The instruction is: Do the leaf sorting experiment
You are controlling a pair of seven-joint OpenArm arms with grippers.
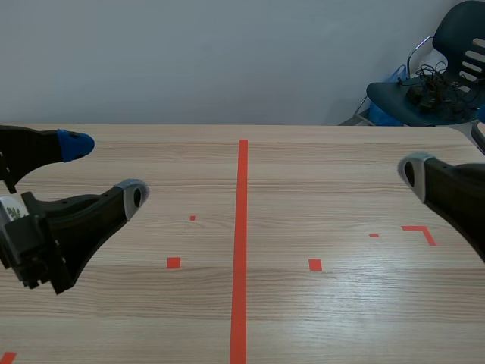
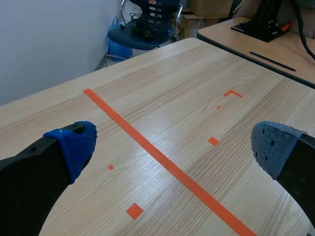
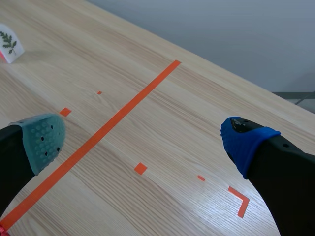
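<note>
Leaf card point(image 3: 11, 45) sits on the table point(image 3: 197, 123), its sprig point(image 3: 9, 40) slanting.

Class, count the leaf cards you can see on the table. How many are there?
1. A white leaf card sits across the long orange tape line from the right gripper, seen best in the right wrist view. More may lie out of view.

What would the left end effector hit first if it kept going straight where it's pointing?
Probably only the table, near the long orange tape line. Nothing stands ahead of the open left end effector, though depth is unclear.
</note>
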